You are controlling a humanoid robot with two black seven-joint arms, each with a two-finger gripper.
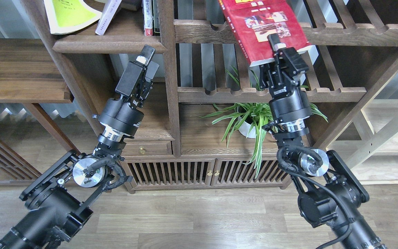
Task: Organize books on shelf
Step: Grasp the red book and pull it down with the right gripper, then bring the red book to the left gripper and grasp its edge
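The dark red book (257,31) hangs tilted in front of the upper slatted rack, and my right gripper (275,44) is shut on its lower edge, one finger (274,39) lying over the cover. The yellow-green book (69,14) and the pale lavender book (107,15) lean on the shelf (109,44) at the upper left. My left gripper (149,60) stands just below that shelf's front edge, by the bookcase's upright post, open with nothing between its fingers.
Narrow upright red-and-white-spined books (147,19) stand at the shelf's right end against the post (169,69). Two slatted racks (216,31) (250,92) span the middle. A potted spider plant (254,121) sits below them, above a cabinet (206,171). A side board (19,69) juts out at left.
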